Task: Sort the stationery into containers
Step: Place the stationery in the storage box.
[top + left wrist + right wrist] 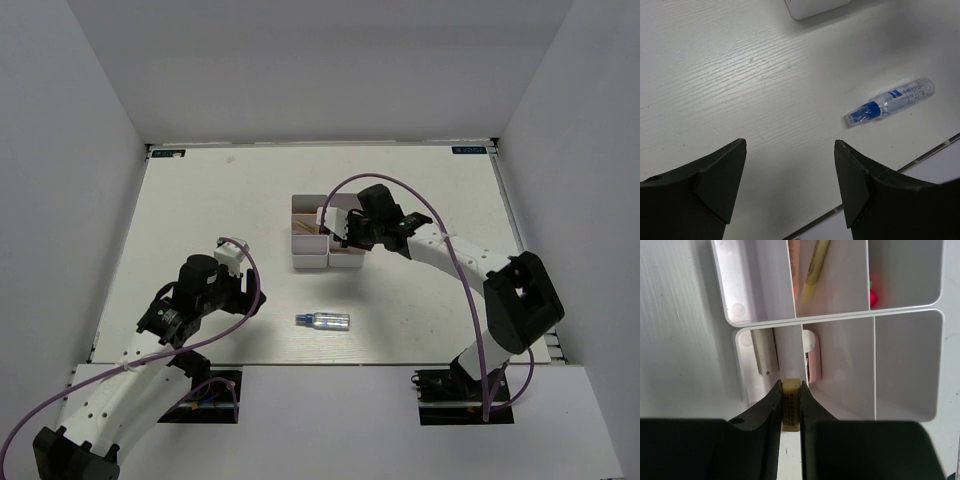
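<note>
Two white three-compartment containers (308, 260) (346, 263) stand side by side mid-table. In the right wrist view the far container (905, 275) holds a yellow stick (815, 265) and red and green bits (872, 292). The near container (905, 365) holds a grey stick (765, 352) and a pink item (813, 365). My right gripper (791, 383) (340, 232) is shut on a small yellow eraser (791, 402) above the near container's left divider. A silver-blue tube (323, 320) (890, 102) lies on the table. My left gripper (790, 150) (250, 290) is open and empty, left of the tube.
The white table (200, 220) is walled in by white panels on three sides. Its near edge (920, 157) runs just beyond the tube in the left wrist view. A container corner (817, 6) shows at the top of that view.
</note>
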Controlling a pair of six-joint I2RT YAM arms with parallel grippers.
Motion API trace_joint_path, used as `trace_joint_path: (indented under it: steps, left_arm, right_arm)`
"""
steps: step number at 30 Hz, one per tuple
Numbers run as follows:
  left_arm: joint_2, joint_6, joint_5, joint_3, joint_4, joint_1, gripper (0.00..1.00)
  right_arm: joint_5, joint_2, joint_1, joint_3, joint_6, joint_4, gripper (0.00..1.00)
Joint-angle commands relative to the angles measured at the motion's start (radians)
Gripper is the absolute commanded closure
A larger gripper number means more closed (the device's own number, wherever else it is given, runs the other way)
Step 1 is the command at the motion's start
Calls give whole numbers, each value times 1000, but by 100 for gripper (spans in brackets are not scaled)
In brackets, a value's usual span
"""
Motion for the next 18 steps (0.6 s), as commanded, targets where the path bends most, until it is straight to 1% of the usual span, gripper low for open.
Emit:
trace_joint_path:
  steps: [1, 6, 7, 8, 9, 12, 13, 16, 18]
  left_arm:
    - [-1, 10, 19, 1, -3, 2, 19]
    - [7, 11, 25, 1, -1, 1, 19]
    - [8, 10, 25, 1, -3, 1, 19]
    - [8, 11, 25, 1, -3, 2, 19]
    - [8, 10, 27, 3, -3, 2, 19]
    - [8, 13, 24, 3, -3, 2, 19]
    - [8, 11, 25, 1, -1, 4, 19]
    - [8, 11, 27, 1, -1, 2, 19]
    - [13, 14, 29, 3, 0, 4, 19]
  right_arm:
    - [11, 5, 6, 32, 10, 19, 100]
    - [14, 19, 6, 19, 10, 27, 100]
    - [14, 19, 5, 16, 8, 28, 99]
    - [14, 19, 6, 9, 11, 36, 95]
    - [16, 21, 3, 8, 10, 35, 86]
    - [13, 27, 8, 2, 13, 32, 69]
    - [9, 25, 5, -3, 16, 29, 61]
    - [9, 18, 6, -12, 25, 33, 50]
    - [9, 10, 5, -12, 36, 30, 50]
